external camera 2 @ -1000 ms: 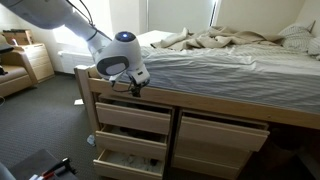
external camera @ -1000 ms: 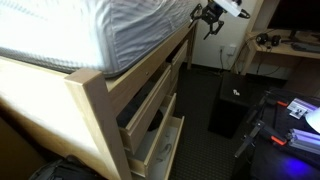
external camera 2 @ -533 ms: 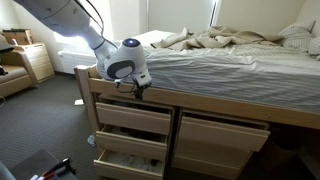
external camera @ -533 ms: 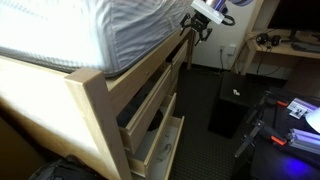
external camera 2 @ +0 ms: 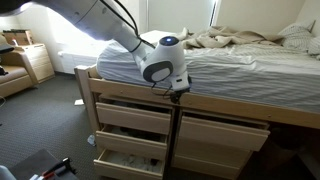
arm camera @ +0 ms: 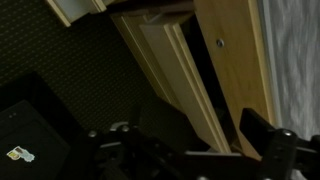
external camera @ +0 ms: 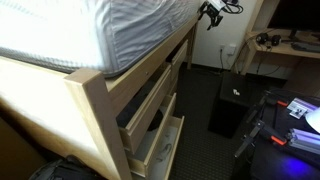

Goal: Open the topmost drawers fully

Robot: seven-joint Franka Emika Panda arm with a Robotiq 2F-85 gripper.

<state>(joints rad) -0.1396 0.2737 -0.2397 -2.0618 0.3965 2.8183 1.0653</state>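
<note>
Two topmost drawers of pale wood sit under the bed rail in an exterior view: the left one (external camera 2: 135,118) pulled out a little, the right one (external camera 2: 222,130) also pulled out. From the side, a top drawer (external camera: 148,112) juts out with a dark gap above it. My gripper (external camera 2: 176,95) hangs at the rail above the gap between the two drawer columns; it also shows at the far end of the bed (external camera: 210,12). In the wrist view the gripper (arm camera: 205,132) is open, its dark fingers either side of a drawer front's edge (arm camera: 170,60). It holds nothing.
The bottom left drawer (external camera 2: 125,163) is pulled far out. A mattress with rumpled bedding (external camera 2: 240,45) lies on the frame. A black box (external camera: 228,105) stands on the floor near the drawers, a desk (external camera: 285,48) behind it. A small wooden dresser (external camera 2: 35,62) stands apart.
My gripper has moved along the bed rail, from above the left drawer column to the middle between the two columns. The drawers have not moved.
</note>
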